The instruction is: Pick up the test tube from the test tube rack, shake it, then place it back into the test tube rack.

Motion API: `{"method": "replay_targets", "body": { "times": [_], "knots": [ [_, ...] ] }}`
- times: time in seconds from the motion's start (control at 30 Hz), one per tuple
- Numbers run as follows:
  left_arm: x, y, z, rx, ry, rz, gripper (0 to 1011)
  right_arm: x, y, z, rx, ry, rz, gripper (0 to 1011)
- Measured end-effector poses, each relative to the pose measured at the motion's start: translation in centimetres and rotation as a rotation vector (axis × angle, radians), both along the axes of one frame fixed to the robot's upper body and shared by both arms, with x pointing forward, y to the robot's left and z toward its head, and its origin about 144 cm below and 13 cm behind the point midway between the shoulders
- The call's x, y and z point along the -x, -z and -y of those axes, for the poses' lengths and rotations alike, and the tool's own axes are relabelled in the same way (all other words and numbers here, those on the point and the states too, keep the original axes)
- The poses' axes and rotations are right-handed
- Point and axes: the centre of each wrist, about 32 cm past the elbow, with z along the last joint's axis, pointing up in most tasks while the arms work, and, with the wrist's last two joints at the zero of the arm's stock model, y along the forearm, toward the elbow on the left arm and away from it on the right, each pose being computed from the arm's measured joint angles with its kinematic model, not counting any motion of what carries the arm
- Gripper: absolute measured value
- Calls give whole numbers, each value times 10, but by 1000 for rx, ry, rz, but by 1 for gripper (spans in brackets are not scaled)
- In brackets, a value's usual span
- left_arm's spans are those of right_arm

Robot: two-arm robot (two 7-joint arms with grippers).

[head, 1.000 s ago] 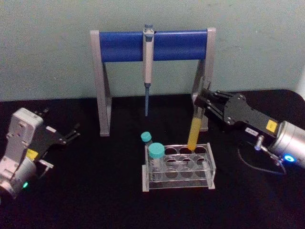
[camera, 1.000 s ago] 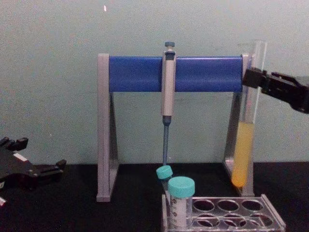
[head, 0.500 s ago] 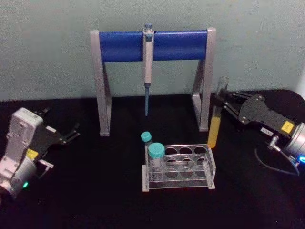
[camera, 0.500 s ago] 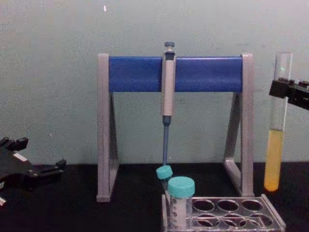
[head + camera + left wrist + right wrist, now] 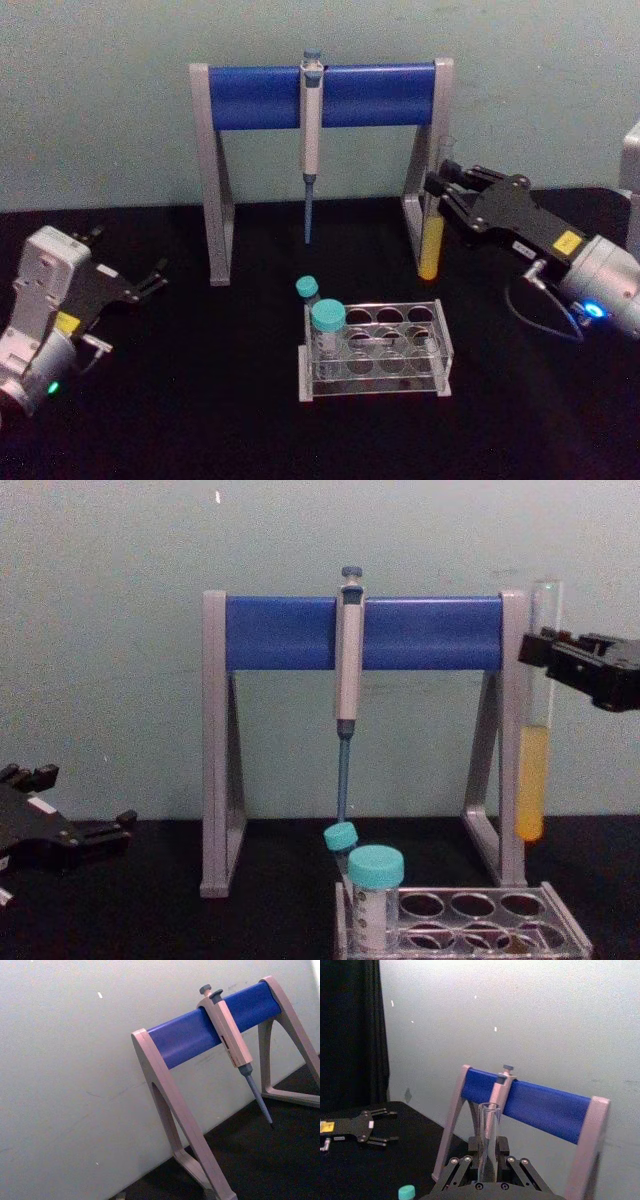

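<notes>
The test tube (image 5: 431,245) hangs upright in the air, clear glass with yellow liquid (image 5: 532,792) in its lower part. My right gripper (image 5: 441,192) is shut on its upper half, to the right of and behind the test tube rack (image 5: 441,338), close to the stand's right leg. In the right wrist view the tube's open mouth (image 5: 488,1125) rises between the fingers. The clear rack (image 5: 562,922) stands low on the black table. My left gripper (image 5: 150,280) rests open at the far left (image 5: 88,802).
Two teal-capped tubes (image 5: 327,318) (image 5: 307,288) stand at the rack's left end. Behind it is the grey-and-blue pipette stand (image 5: 255,96) with a pipette (image 5: 310,130) hanging from its bar. A black cable (image 5: 535,310) loops by the right arm.
The tube and right gripper swung right, away from above the rack, then back left and a little higher, beside the stand's right leg. The left arm has not moved.
</notes>
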Motion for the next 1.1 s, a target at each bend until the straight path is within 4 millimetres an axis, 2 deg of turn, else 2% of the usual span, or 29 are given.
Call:
{"method": "replay_targets", "body": {
  "times": [0.23,0.47,0.77,1.1],
  "knots": [
    [0,0,0,0,0,0,1002,-6,-1,-17,5,-64,9,230],
    [0,0,0,0,0,0,1001,-5,-2,-21,11,-153,21,230],
    [0,0,0,0,0,0,1001,5,-1,-9,19,-229,8,230],
    [0,0,0,0,0,0,1001,11,-4,6,45,-110,18,230]
  ]
}}
